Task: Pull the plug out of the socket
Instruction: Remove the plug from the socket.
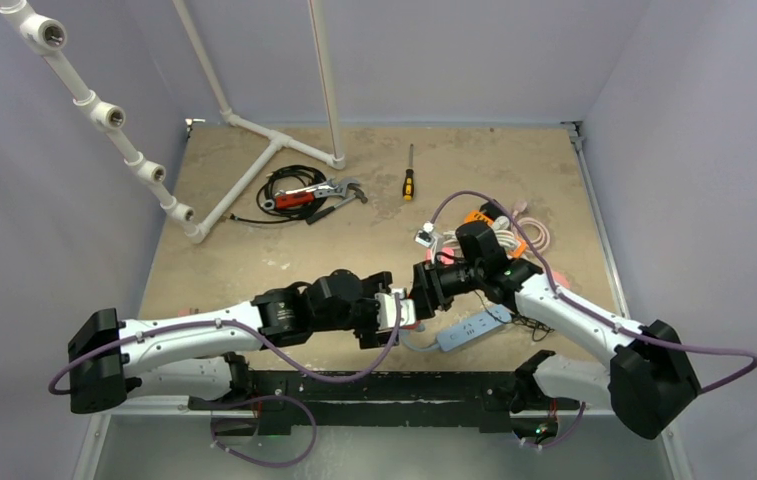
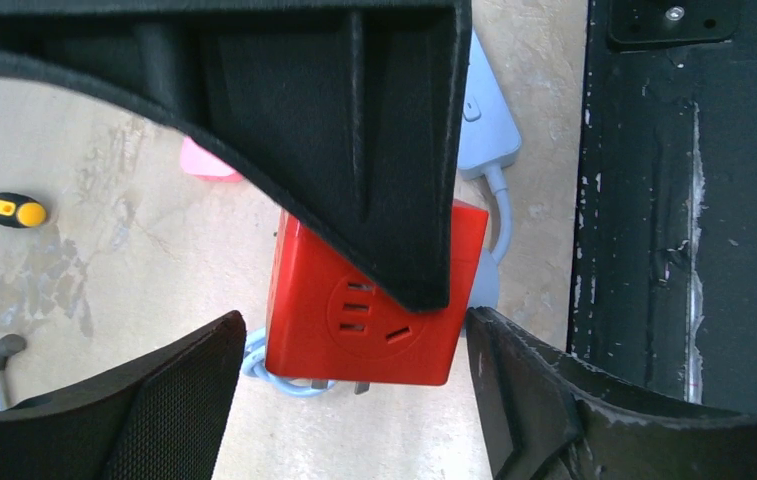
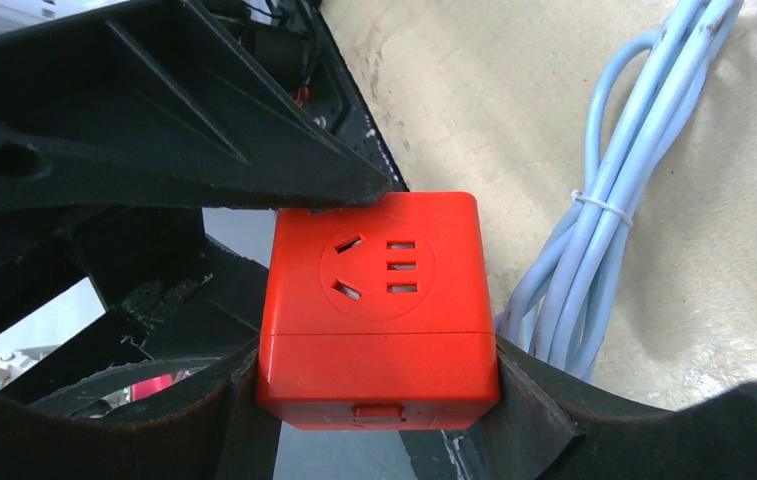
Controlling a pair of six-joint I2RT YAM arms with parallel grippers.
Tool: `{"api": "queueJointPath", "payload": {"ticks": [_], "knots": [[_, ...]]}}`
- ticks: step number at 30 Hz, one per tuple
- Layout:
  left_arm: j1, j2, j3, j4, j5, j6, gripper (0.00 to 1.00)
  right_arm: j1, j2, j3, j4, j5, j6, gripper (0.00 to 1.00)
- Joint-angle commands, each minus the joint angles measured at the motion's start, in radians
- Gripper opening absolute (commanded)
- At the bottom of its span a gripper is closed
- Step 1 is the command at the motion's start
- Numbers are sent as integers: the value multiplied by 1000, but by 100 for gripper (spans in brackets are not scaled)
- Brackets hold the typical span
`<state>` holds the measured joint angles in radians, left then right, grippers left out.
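The right gripper (image 3: 379,392) clamps the red socket cube (image 3: 379,300), held above the tabletop (image 1: 374,240) near its near edge. The left gripper (image 2: 354,385) straddles the cube, its 2 fingers spread and not gripping.

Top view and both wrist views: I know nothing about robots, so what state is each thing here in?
Red plastic cube socket: clamped by the right tool, visible holes empty.
Right tool: shut on the cube.
Left tool: open, a finger on each side of the cube.
Pale blue power strip: lying flat.
Pale blue cable: bundled with a tie.
Yellow-and-black screwdriver: lying flat.
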<state>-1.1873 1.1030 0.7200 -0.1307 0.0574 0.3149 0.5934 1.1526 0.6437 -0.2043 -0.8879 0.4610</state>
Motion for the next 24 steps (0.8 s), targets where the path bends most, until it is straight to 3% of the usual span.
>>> {"api": "queueJointPath", "payload": {"ticks": [1, 7, 9, 12, 15, 20, 24], "knots": [[-7, 21, 51, -6, 8, -3, 71, 59, 12, 70, -10, -11, 4, 2], [-13, 35, 64, -27, 12, -9, 40, 69, 17, 92, -5, -28, 13, 4], [-14, 48, 73, -34, 0, -21, 30, 70, 15, 101, 11, -29, 20, 9], [-12, 68, 87, -54, -40, -56, 18, 70, 15, 106, 62, 6, 44, 32], [11, 82, 86, -59, -53, -95, 12, 65, 15, 56, 190, 48, 125, 56], [140, 121, 85, -40, 77, -163, 10, 36, 45, -25, 379, 118, 219, 78], [173, 175, 87, -42, 92, -191, 7, 20, 50, -44, 433, 235, 231, 94]]}}
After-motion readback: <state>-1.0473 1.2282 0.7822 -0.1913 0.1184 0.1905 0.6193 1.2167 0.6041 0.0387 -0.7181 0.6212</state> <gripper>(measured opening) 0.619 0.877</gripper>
